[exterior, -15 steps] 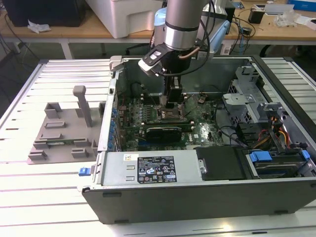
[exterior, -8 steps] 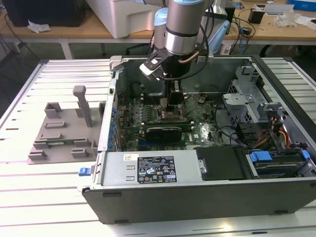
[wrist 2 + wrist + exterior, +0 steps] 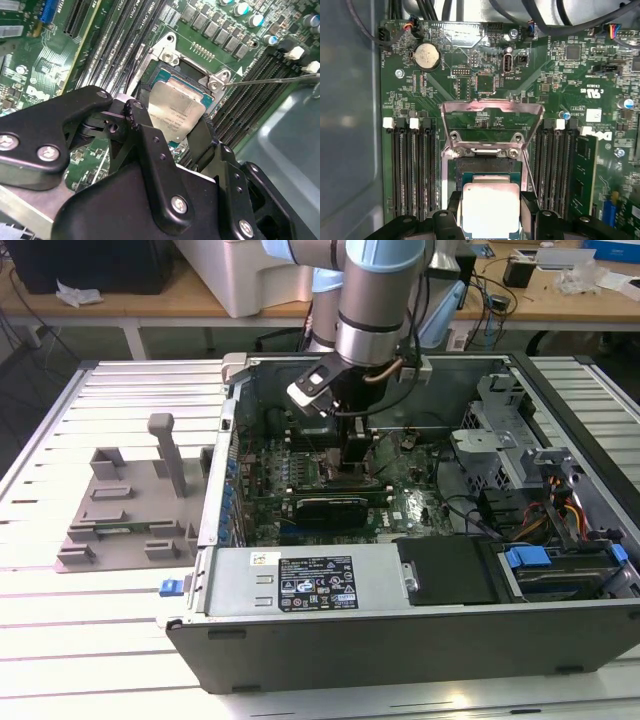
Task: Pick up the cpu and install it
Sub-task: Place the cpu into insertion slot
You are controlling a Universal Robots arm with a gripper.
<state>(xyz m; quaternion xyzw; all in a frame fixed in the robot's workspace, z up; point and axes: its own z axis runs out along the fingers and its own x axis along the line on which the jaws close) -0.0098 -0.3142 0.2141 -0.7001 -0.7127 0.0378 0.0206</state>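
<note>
The cpu point(image 3: 490, 212) is a flat silvery square that I hold between my two black fingers point(image 3: 529, 205). My gripper point(image 3: 491, 207) is shut on it, just over the black-framed socket point(image 3: 490, 170) of the green motherboard point(image 3: 470, 85). The socket's metal load plate point(image 3: 492, 112) is swung up and open. In the second wrist view the cpu point(image 3: 180, 110) sits slightly tilted over the socket point(image 3: 172, 75), between the fingers of my gripper point(image 3: 170, 122). In the exterior view my gripper point(image 3: 352, 455) reaches down inside the open computer case point(image 3: 400, 625).
Memory slots point(image 3: 412, 170) flank the socket on both sides. A thin lever wire point(image 3: 270, 80) sticks out beside it. A black expansion card point(image 3: 325, 508) lies close to the gripper. Drive cage and cables point(image 3: 520, 470) fill the case's right. A grey plastic tray point(image 3: 130, 505) stands outside at the exterior view's left.
</note>
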